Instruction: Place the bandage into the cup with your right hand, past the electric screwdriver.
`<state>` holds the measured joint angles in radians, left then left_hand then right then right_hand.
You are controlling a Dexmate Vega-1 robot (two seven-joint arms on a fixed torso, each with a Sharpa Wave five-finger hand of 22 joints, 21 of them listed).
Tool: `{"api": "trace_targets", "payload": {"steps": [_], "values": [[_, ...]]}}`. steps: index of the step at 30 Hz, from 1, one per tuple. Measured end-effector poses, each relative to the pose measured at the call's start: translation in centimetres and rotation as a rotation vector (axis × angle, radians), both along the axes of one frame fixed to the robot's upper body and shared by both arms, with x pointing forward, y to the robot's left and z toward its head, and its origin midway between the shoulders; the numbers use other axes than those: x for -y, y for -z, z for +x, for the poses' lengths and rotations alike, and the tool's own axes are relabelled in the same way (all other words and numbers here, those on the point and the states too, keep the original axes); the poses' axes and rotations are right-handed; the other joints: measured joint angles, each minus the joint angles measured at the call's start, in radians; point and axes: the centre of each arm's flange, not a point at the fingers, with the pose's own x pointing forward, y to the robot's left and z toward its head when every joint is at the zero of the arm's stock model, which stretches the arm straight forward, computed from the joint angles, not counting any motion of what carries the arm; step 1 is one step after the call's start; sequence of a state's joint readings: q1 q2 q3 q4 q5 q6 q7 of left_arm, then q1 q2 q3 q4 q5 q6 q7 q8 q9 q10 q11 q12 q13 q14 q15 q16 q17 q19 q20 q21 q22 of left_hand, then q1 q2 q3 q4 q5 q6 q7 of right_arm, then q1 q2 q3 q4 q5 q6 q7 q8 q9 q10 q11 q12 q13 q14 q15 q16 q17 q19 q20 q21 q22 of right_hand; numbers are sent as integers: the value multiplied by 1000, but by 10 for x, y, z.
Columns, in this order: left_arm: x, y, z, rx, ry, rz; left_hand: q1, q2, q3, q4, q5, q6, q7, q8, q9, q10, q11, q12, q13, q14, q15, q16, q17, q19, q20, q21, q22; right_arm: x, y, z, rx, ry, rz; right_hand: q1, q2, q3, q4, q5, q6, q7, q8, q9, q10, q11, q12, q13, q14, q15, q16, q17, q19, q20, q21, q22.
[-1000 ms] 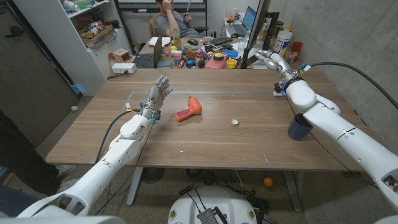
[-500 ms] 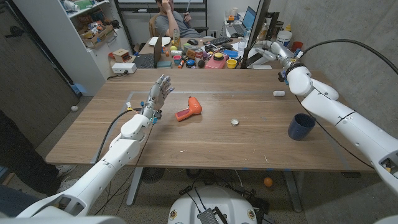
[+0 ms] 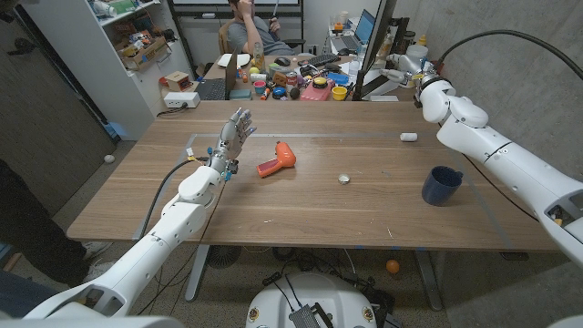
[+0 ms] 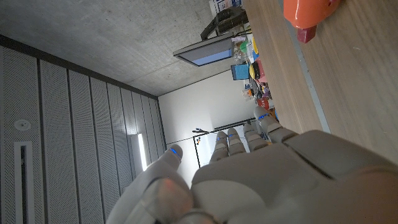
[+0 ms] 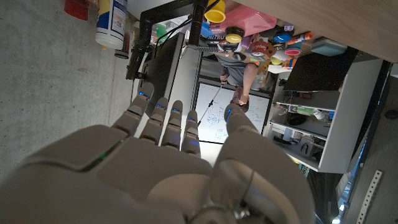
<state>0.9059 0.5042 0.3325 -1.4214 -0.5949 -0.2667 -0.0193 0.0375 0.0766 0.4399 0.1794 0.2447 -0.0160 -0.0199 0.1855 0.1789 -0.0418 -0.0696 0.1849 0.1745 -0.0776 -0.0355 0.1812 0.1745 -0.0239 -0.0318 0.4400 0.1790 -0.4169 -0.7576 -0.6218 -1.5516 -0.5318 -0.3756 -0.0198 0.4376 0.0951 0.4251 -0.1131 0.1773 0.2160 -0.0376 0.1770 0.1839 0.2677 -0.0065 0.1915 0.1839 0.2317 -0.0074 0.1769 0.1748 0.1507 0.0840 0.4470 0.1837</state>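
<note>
Right hand [image 3: 403, 66] has swung back since the earlier frame, now beyond the tabletop's far right corner, fingers extended, holding nothing. Bandage [image 3: 409, 137], a small white roll, lies on the tabletop [image 3: 301, 214] near the far right corner, untouched. Dark blue cup [image 3: 441, 185] stands upright near the right edge, well apart from the bandage. Orange electric screwdriver [image 3: 278, 159] lies on its side left of centre. Left hand [image 3: 232, 137] is raised near the far left corner, fingers spread, holding nothing.

A lab or workshop: concrete walls, cluttered shelving [image 3: 137, 36], laptop [image 3: 363, 27], toy-strewn workbench [image 3: 291, 82].
</note>
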Motion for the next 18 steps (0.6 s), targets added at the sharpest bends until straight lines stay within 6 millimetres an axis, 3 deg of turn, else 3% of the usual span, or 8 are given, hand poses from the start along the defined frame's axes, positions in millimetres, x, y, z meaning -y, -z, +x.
{"api": "trace_targets", "payload": {"steps": [8,18], "values": [[5,-4,0,-1,-4,10,0,0,0,0,0,0,0,0,0,0,0,0,0,0,0,0,0,0,0,0,0,14,-4,11,-58,125,-49,0,0,-4,-4,-4,-18,-3,0,0,-18,-8,0,0,-14,-7,0,0,0,0,0,0],[14,-8,1,-1,2,22,0,0,0,0,0,0,0,0,0,0,0,0,0,0,0,0,0,0,0,-4,0,50,4,17,-146,258,-51,-16,-16,-20,3,-4,-38,-9,0,0,-33,-8,0,0,-21,0,0,5,4,15,-8,0]]}}
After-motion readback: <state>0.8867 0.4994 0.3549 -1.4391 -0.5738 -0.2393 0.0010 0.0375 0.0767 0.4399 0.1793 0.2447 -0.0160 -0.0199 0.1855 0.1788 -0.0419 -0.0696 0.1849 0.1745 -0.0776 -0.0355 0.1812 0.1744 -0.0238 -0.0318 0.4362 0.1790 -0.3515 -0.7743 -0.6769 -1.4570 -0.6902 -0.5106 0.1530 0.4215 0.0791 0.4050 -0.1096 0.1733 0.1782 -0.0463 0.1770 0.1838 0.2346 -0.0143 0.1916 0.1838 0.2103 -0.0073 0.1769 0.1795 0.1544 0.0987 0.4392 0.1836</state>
